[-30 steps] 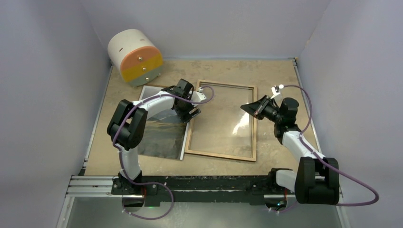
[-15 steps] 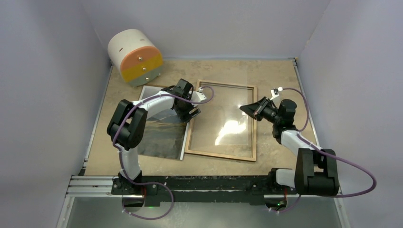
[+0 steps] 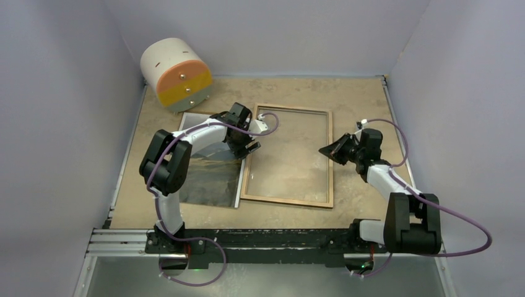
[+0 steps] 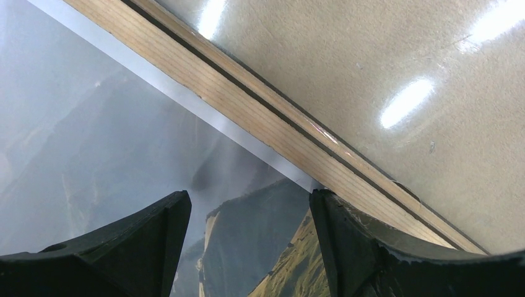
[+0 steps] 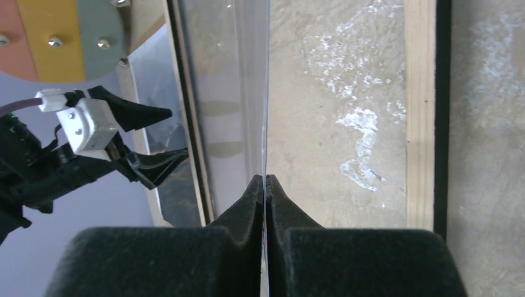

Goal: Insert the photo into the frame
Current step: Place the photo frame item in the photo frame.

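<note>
Nothing is inserted yet: the photo [image 3: 210,176] lies left of centre beside the frame [image 3: 286,201] (the whole placing remains), with the left gripper [image 3: 251,148] spread wide over its right edge and the right gripper [image 5: 266,185] pinched on the frame's clear pane [image 5: 238,80].

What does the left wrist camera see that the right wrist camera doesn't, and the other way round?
Only the left wrist view: the printed hills of the photo in close detail. Only the right wrist view: the right tool shut on the edge of a clear pane, and an orange-and-yellow drum. Both: the light-wood rim of the frame, the photo, and the open left tool.
</note>
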Available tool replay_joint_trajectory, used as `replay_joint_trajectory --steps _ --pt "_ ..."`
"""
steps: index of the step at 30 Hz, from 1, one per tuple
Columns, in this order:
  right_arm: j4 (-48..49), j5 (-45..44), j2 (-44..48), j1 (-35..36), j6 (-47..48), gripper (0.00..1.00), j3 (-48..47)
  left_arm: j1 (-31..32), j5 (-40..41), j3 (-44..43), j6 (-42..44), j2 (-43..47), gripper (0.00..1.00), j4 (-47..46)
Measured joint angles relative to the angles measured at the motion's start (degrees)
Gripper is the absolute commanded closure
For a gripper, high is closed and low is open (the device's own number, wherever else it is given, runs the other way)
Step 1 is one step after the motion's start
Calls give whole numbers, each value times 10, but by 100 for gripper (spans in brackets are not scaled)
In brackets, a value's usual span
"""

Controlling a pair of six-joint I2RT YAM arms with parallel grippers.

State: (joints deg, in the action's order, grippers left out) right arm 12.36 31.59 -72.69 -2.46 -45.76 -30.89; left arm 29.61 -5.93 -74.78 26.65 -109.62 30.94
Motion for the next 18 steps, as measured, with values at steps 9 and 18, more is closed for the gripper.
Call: replay_joint_trajectory --steps 9,18 --pt "-3 -4 -4 0 19 100 0 0 0 0 1 0 25 0" --pt "60 28 27 0 18 100 16 0 0 0 2 0 24 0"
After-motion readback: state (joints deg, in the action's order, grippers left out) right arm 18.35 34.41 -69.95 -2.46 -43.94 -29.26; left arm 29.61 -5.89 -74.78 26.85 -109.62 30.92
